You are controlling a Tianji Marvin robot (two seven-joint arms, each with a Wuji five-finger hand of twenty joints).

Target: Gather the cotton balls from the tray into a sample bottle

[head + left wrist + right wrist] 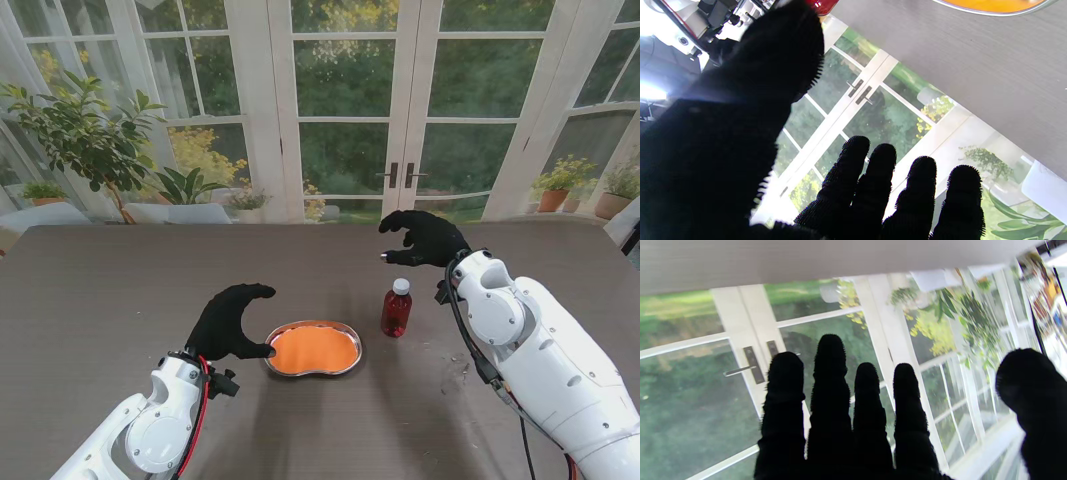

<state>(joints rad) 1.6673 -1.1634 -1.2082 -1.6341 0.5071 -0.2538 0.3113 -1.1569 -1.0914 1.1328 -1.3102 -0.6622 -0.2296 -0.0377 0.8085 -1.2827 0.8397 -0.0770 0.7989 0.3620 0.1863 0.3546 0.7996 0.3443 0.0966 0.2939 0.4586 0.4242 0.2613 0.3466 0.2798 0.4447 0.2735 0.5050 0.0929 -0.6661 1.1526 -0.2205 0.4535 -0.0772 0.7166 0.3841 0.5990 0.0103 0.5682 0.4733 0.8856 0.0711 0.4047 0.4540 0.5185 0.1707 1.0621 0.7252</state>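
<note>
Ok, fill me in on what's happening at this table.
Nothing is held yet. The left robot hand hovers open beside the kidney-shaped tray, which looks orange inside; no cotton balls can be made out. The right robot hand hangs open beyond the capped red sample bottle, which stands upright right of the tray.

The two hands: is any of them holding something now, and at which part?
Nothing is held. The left hand hovers open beside the tray; the right hand hangs open beyond the bottle, touching neither.
</note>
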